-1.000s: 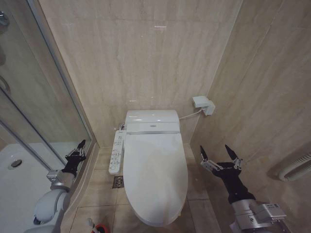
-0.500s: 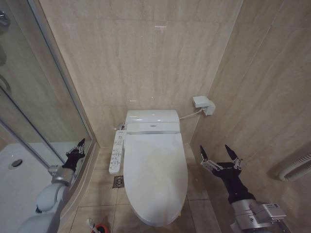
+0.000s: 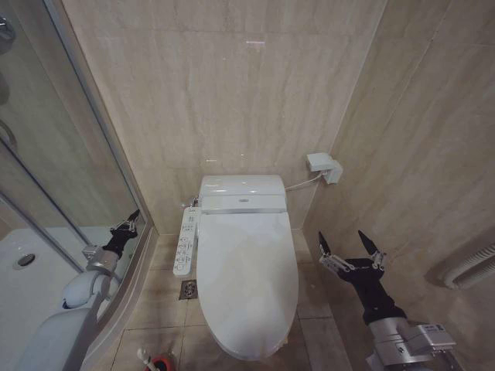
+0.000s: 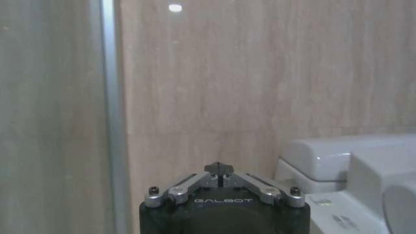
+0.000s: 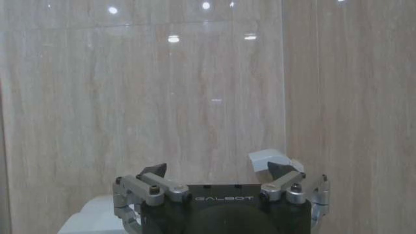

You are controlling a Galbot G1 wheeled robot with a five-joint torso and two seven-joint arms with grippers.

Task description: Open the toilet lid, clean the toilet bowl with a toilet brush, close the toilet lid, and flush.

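The toilet lid (image 3: pixel 247 278) is down, lying flat and covering the toilet bowl from the tank unit at the rear wall to the front rim. All positions below are given relative to this lid.

Left end effector (image 3: pixel 127 226): raised beside the lid's left rear portion, apart from it, close against the glass shower partition (image 3: pixel 69 154). The left wrist view shows its fingers (image 4: pixel 219 168) drawn together at the tips, holding nothing.

Right end effector (image 3: pixel 349 244): hovers to the right of the lid at about mid-length, apart from it, near the side wall. Its two dark fingers (image 3: pixel 366 241) are spread wide, with nothing between them.

Control panel (image 3: pixel 186 241): a white strip with buttons runs just beside the lid's left edge.

Toilet brush (image 3: pixel 145 357): its white handle tip stands on the floor off the lid's front left corner, in a red holder (image 3: pixel 159 363). The bristle head cannot be seen.

A floor drain (image 3: pixel 188 289) sits just beside the lid's left edge.
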